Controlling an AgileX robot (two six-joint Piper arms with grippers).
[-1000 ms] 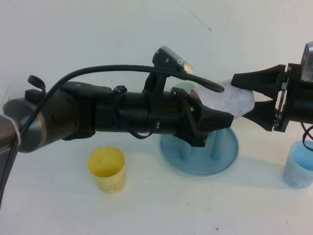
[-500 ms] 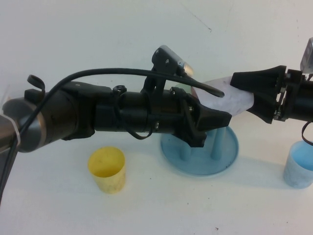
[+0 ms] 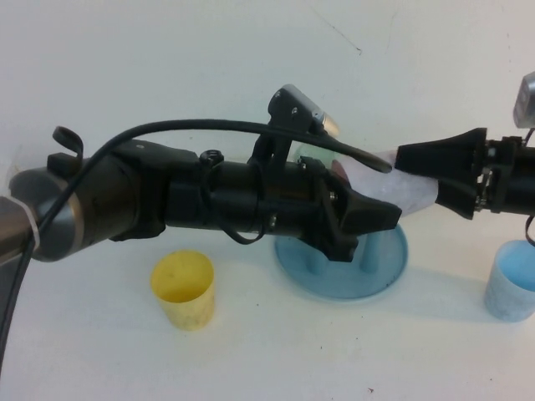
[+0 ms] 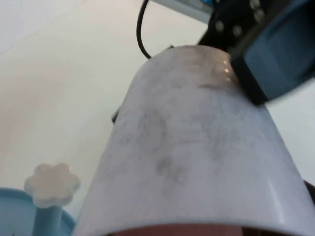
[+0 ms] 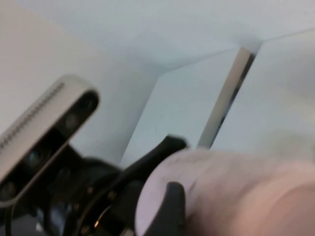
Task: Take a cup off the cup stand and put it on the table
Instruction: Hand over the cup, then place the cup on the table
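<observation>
The pale pink speckled cup [image 3: 399, 185] lies sideways in the air above the round blue cup stand [image 3: 380, 266]. My left gripper [image 3: 378, 209] reaches in from the left and is shut on the cup's open end. My right gripper [image 3: 415, 173] comes from the right and is open around the cup's closed end. The cup fills the left wrist view [image 4: 192, 147], with the right gripper's fingers [image 4: 268, 54] at its far end. It also shows in the right wrist view [image 5: 236, 191]. A white-capped peg [image 4: 51, 183] of the stand stands below.
A pale green cup [image 3: 311, 152] sits on the stand behind my left wrist camera. A yellow cup [image 3: 183, 289] stands on the white table [image 3: 167, 67] at the front left. A blue cup [image 3: 510, 286] stands at the right edge, below my right arm.
My right gripper's fingers were around the cup's end and are still open. The left arm and the cup have shifted slightly right and down.
</observation>
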